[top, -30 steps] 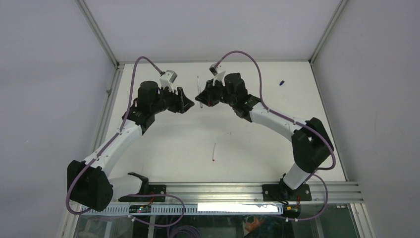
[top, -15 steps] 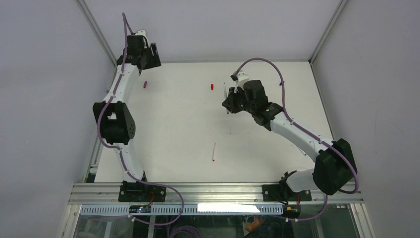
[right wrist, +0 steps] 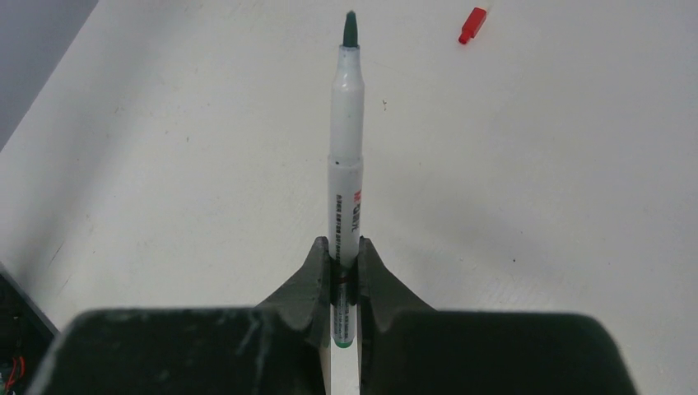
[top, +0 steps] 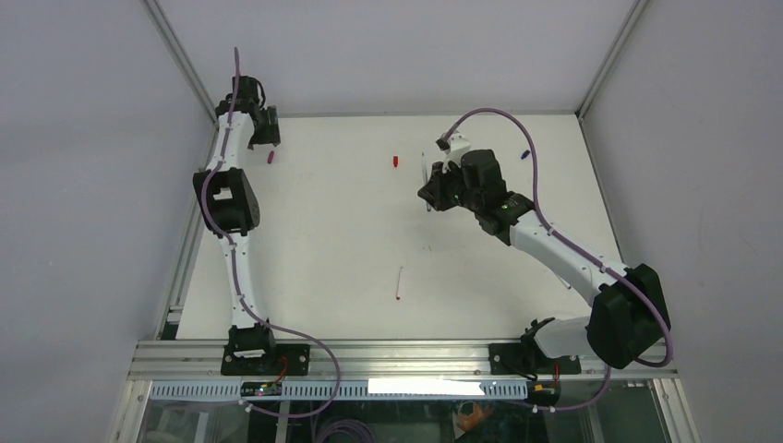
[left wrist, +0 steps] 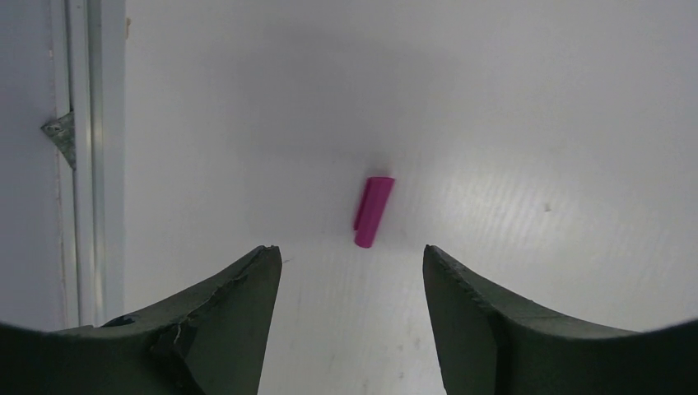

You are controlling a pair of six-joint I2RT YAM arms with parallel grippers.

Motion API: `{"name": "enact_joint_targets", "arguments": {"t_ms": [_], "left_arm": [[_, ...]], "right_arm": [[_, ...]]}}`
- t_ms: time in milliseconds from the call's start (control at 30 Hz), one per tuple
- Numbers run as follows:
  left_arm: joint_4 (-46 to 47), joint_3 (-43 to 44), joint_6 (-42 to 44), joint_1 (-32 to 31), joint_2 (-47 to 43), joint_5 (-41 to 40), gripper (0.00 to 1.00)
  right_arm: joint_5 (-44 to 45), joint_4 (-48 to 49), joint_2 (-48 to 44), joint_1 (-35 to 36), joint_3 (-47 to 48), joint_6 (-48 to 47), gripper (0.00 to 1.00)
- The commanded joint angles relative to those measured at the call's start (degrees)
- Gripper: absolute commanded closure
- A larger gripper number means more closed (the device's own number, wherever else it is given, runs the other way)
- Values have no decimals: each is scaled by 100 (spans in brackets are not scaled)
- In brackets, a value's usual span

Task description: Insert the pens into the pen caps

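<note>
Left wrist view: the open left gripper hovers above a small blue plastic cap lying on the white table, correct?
No, the colour is wrong. The left wrist view shows the open left gripper hovering above a small magenta plastic cap, not blue, lying on the white table.

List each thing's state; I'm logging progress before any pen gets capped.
left gripper: open over the magenta cap
right gripper: shut on the dark-tipped pen
dark-tipped pen: uncapped, held
magenta cap: lying loose, on no pen
red cap: lying loose
blue cap: lying loose
red-tipped pen: uncapped, lying loose
</note>
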Motion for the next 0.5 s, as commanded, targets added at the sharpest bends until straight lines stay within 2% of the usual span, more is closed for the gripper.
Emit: {"name": "enact_joint_targets", "arguments": {"t_ms": [0, 300, 467], "left_arm": [[-388, 361, 507, 130, 25, -185, 35], [-397, 436, 807, 180, 382, 355, 37], [-374, 680, 864, 175, 609, 389, 36]], "right_arm": [[-161, 190, -51, -22, 107, -68, 100], [-124, 60, 67, -25, 193, -117, 100], [-92, 15, 136, -30, 234, -146, 100]]}}
